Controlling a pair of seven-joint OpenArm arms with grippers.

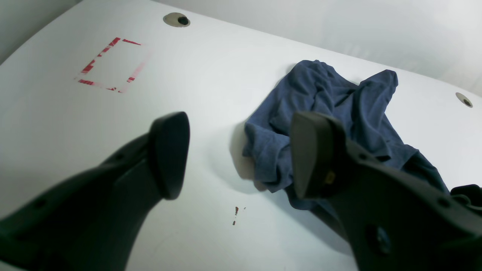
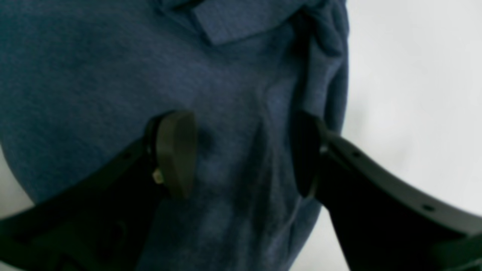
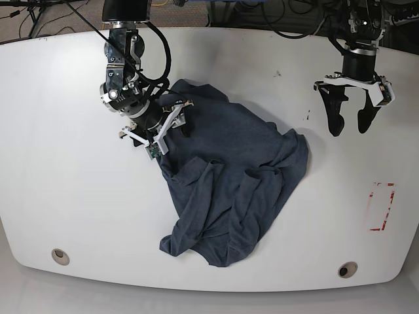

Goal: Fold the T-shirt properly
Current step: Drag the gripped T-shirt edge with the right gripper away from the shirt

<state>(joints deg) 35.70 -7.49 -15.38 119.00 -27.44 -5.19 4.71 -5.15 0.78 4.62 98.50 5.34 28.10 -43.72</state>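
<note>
Crumpled in a loose heap near the middle of the white worktop (image 3: 59, 183): the T-shirt (image 3: 229, 176), dark blue, bunched into ridges and overlapping flaps, one lobe reaching toward the near edge, another toward the far-left part of the surface. Looks soft, light and limp, so likely to sag and trail from any single pinch, drag rather than slide cleanly, and carry extra layers along if bitten too deep. No fragility to fear; only slack and tangling. Best taken, as a judgement, at a single-layer edge such as a hem, a sleeve end or a shoulder seam, not at the thick middle of a fold. Right claw (image 3: 163, 127) over the far-left lobe of the cloth, jaws spread wide with fabric in view between the pads (image 2: 177, 150), not pinched on anything; touching the cloth or somewhere above it, hard to say. Left claw (image 3: 350, 118) well apart, hanging above bare surface toward the far-right corner, jaws likewise wide apart and empty. Red tape outline (image 3: 382, 206) by the right edge, clear of the cloth.
</note>
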